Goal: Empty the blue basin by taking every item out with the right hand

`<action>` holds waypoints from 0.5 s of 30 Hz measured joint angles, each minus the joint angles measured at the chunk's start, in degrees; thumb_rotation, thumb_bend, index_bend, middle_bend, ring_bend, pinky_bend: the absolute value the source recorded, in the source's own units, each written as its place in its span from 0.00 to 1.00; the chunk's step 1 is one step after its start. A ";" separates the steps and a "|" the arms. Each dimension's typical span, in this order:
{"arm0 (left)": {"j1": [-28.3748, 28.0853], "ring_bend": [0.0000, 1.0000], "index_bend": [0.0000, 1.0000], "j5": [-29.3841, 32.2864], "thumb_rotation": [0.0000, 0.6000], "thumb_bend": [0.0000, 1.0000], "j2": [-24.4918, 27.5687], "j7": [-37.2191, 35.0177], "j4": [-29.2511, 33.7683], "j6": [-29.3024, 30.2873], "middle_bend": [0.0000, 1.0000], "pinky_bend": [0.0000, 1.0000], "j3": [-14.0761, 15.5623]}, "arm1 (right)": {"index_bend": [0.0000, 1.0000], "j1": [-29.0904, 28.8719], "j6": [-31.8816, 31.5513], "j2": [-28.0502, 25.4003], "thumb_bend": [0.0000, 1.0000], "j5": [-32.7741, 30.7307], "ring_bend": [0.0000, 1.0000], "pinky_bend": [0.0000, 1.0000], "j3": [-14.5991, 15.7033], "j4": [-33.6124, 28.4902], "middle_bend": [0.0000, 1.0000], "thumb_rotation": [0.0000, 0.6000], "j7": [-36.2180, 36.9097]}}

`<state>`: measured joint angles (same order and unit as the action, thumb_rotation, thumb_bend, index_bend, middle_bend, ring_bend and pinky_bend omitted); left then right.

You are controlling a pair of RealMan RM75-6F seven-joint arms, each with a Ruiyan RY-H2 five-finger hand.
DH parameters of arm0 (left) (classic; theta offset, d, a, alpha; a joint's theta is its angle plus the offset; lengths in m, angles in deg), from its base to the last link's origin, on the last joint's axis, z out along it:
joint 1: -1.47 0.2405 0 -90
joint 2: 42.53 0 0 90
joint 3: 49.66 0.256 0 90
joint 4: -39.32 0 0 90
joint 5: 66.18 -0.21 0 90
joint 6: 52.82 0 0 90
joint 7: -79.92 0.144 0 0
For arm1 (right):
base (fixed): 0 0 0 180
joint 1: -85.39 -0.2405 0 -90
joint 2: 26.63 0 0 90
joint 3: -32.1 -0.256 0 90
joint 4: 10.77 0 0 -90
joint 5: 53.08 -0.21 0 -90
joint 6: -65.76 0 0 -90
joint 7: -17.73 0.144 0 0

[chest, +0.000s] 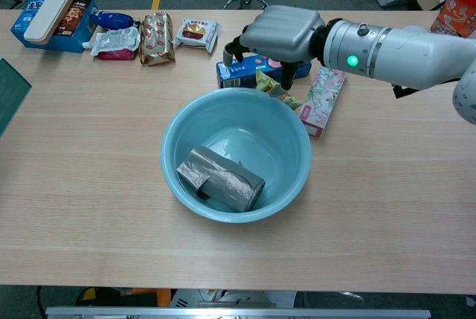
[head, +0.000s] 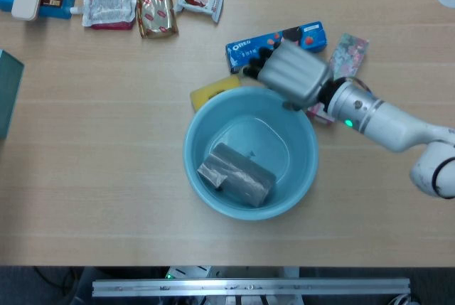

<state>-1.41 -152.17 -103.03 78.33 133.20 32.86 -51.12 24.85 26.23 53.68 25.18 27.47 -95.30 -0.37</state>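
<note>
A: Where is the right hand [head: 290,72]?

B: Palm down over the far rim of the blue basin [chest: 175,137]. The fingers point down and are spread apart, and nothing is in them.

A: What is in the basin?

B: One roll of grey plastic bags [head: 237,175], lying on the bottom, nearer the robot than the hand and well apart from it.

A: And around the hand?

B: The blue Oreo box [chest: 236,72] lies just behind the fingertips. A green wrapper [chest: 271,85] shows under the hand in the chest view. The floral pink box [chest: 324,97] lies under the wrist, against the basin's outer wall. A yellow sponge [head: 212,91] peeks out beside the fingers.

A: The left hand?

B: Neither view shows it.
</note>
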 measured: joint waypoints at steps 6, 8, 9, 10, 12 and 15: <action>0.04 0.32 0.40 -0.22 1.00 0.36 0.44 0.27 0.58 0.20 0.38 0.31 0.07 | 0.25 -1.71 1.50 -2.07 0.13 10.03 0.28 0.47 2.65 -4.37 0.33 1.00 3.89; 0.21 0.32 0.40 -0.21 1.00 0.36 0.59 0.27 0.75 0.42 0.38 0.31 0.11 | 0.25 -2.44 1.52 -2.13 0.13 13.36 0.28 0.47 3.51 -4.76 0.33 1.00 4.50; 0.30 0.32 0.40 -0.17 1.00 0.36 0.66 0.25 0.82 0.51 0.38 0.31 0.12 | 0.25 -2.75 1.43 -2.08 0.13 14.76 0.28 0.47 3.89 -4.87 0.33 1.00 4.78; 0.36 0.32 0.40 -0.11 1.00 0.36 0.74 0.23 0.88 0.58 0.38 0.31 0.13 | 0.25 -3.06 1.32 -2.00 0.14 16.14 0.28 0.47 4.30 -5.01 0.33 1.00 5.11; 0.45 0.32 0.40 -0.05 1.00 0.36 0.93 0.21 1.00 0.69 0.38 0.31 0.13 | 0.25 -3.78 1.02 -1.75 0.14 19.03 0.28 0.47 5.33 -5.51 0.33 1.00 6.16; 0.55 0.32 0.40 -0.03 1.00 0.36 1.11 0.19 1.02 0.78 0.38 0.31 0.16 | 0.25 -4.67 0.54 -1.34 0.15 22.49 0.28 0.47 6.89 -6.09 0.33 1.00 7.40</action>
<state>-0.86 -152.20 -101.92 78.52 134.22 33.64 -50.96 20.18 26.77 52.34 47.67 34.36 -101.39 7.03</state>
